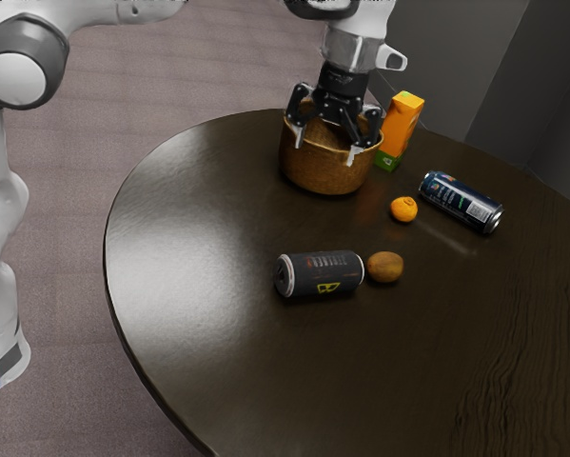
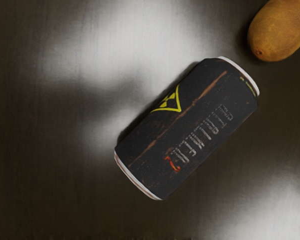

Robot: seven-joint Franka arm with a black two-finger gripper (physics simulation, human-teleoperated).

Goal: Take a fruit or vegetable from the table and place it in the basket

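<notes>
though the wrist view crops one end, the brown fruit point(image 2: 280, 30) lies inside the table rim point(image 1: 113, 262), long axis roughly parallel to the can point(image 2: 187, 130). the gripper point(image 1: 326, 149) is wide open, empty

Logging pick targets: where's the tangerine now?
In the exterior view, the tangerine sits right of centre on the table, beside the blue can, on the side toward the basket.

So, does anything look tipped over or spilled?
The black metal can with yellow marks, beside the brown oval fruit, and the dark blue metal can, near the round orange fruit, lie on their sides; cans usually stand upright. I see no spill.
</notes>
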